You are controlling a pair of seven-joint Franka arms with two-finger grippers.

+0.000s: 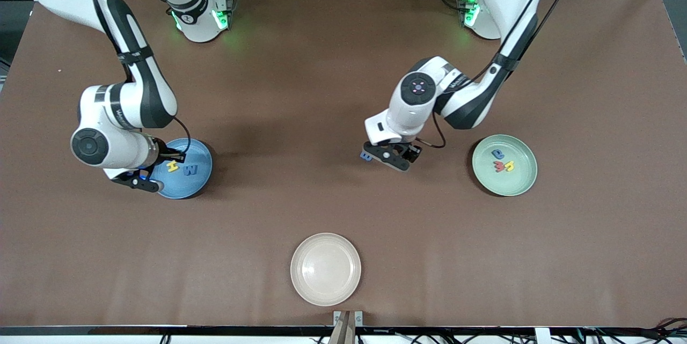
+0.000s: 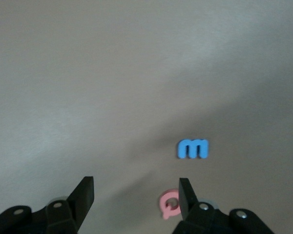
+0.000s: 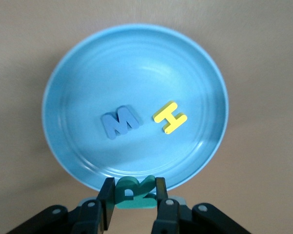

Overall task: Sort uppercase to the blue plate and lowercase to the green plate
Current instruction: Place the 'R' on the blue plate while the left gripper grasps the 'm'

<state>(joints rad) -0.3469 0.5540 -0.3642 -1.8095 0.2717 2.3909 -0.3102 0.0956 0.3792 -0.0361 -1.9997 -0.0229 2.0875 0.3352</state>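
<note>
Blue plate at right arm's end holds yellow H, blue W. Green plate holds three letters. Right gripper over blue plate rim, pinching green R: you risk dropping it outside. Left gripper fingers wide over blue m, pink Q: watch you grab the m, not the Q.

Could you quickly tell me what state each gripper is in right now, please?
Left gripper: open, empty, above the table near the blue letter and pink Q.
Right gripper: shut on the green R, over the blue plate.
</note>
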